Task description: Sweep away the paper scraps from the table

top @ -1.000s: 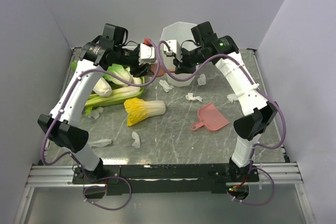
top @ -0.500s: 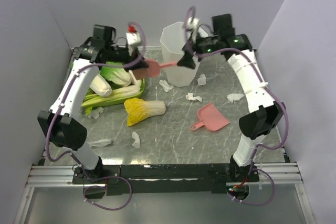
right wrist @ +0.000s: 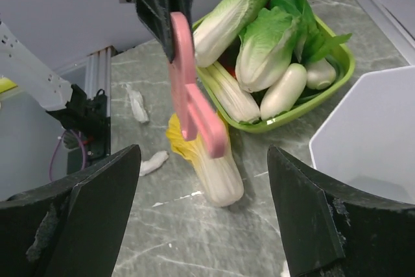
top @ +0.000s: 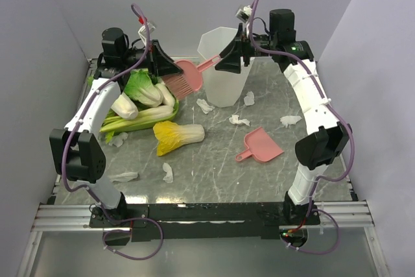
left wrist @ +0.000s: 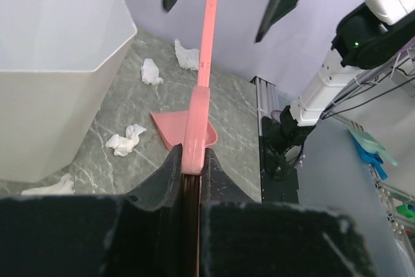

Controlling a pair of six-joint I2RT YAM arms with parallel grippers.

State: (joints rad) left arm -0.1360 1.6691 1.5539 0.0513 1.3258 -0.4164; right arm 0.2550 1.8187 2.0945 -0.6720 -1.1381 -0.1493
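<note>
My left gripper [top: 165,67] [left wrist: 191,152] is raised over the back of the table [top: 214,173] and is shut on the head of a pink hand brush [top: 186,80] [left wrist: 194,115]. The brush handle [left wrist: 207,37] points at my right gripper [top: 229,58] [right wrist: 202,155], which stands wide open just off the handle's end, touching nothing. Several white paper scraps lie on the grey slab: one [top: 205,106] in front of the bin, one [top: 239,120] mid-table, one [top: 290,120] at the right, one [top: 168,172] near the front. The pink dustpan [top: 261,146] lies flat right of centre.
A tall white bin [top: 224,76] [left wrist: 52,69] stands at the back centre, under my right gripper. A green tray of cabbages [top: 139,118] [right wrist: 337,79] sits back left. A loose yellow-leafed cabbage [top: 178,135] [right wrist: 217,173] lies beside it.
The brush passed from my right gripper to my left: the left closed on its head and the right opened. Both arms rose and drew apart.
</note>
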